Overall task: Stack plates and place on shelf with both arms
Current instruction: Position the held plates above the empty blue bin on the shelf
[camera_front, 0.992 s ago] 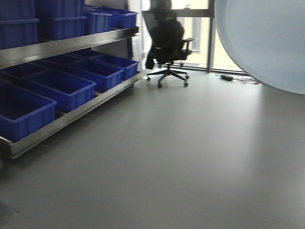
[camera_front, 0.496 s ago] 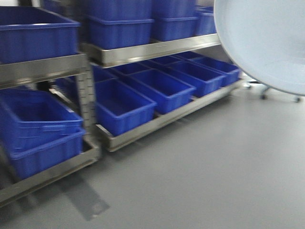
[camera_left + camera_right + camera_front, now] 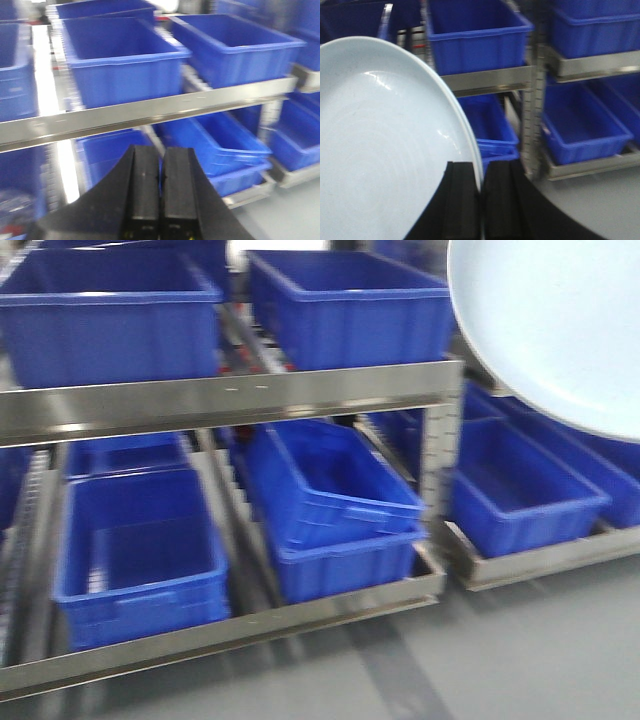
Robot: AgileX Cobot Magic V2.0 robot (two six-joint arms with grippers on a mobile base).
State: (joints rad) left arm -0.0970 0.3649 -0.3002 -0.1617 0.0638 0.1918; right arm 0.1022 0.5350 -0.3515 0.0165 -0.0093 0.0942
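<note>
A pale blue plate [image 3: 385,150] fills the left of the right wrist view, held upright on edge. My right gripper [image 3: 481,190] is shut on its rim. It looks like more than one plate edge, but I cannot tell. The plate also fills the top right of the front view [image 3: 560,320]. My left gripper [image 3: 161,170] is shut and empty, pointing at a metal shelf [image 3: 150,112] with blue bins. The same shelf rack [image 3: 230,400] stands across the front view.
Blue plastic bins [image 3: 330,305] sit on the upper shelf and more bins [image 3: 135,550] on the lower level. A steel upright [image 3: 440,450] divides two racks. Grey floor [image 3: 520,650] lies in front of the racks.
The view has swung left along the racks: the office chair and open floor are gone, and the shelf with bins now fills the front view. The plate stays in the same corner.
</note>
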